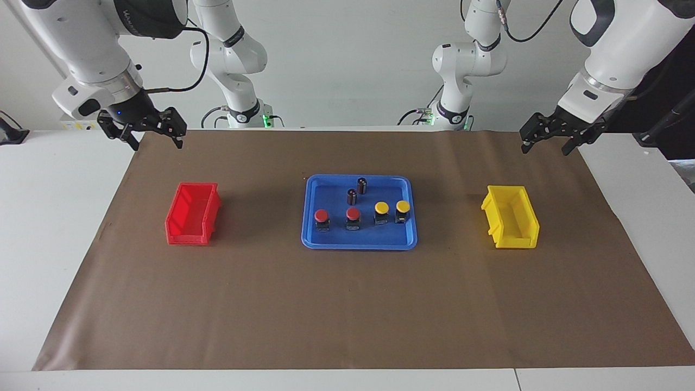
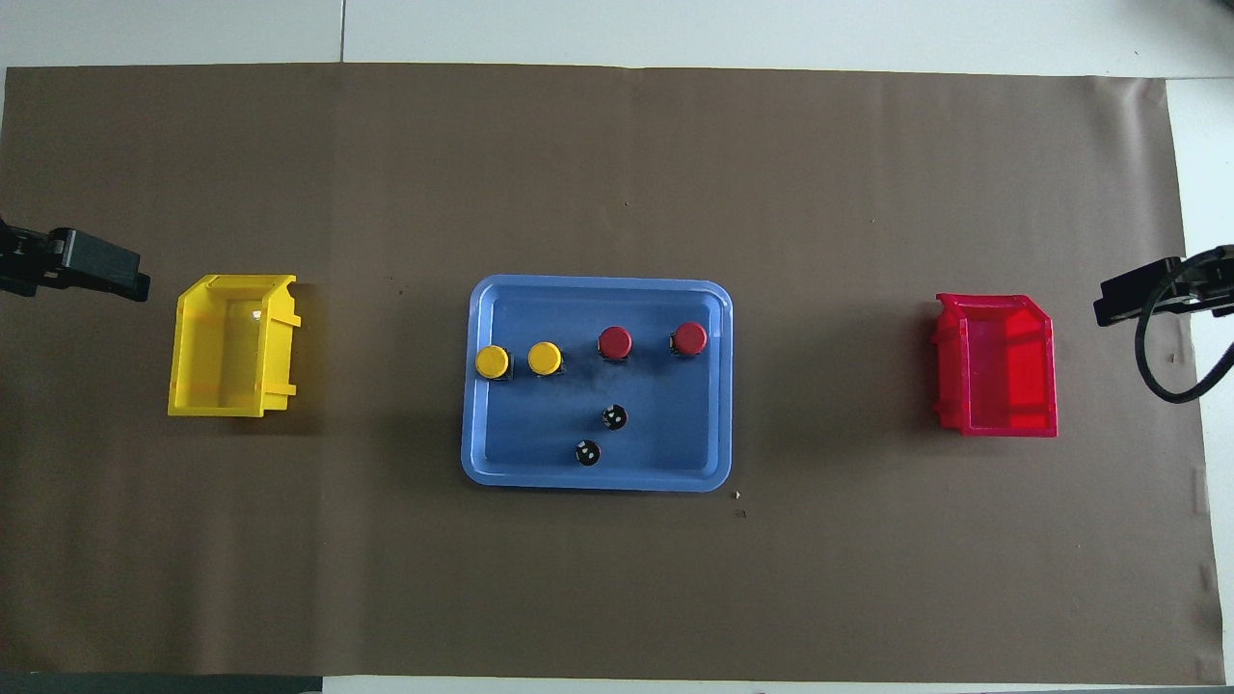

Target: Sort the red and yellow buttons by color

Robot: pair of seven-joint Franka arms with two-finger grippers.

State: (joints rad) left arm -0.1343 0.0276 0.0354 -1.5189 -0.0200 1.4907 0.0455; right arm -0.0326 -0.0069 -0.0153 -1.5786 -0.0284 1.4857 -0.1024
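Observation:
Four buttons stand in a row in the blue tray. The two red buttons are toward the right arm's end. The two yellow buttons are toward the left arm's end. My right gripper hangs open and empty over the mat's short edge, at the red bin's end. My left gripper hangs open and empty at the yellow bin's end. Both are well away from the tray.
A red bin sits on the brown mat toward the right arm's end, a yellow bin toward the left arm's end. Two dark capless cylinders stand in the tray, nearer the robots than the buttons.

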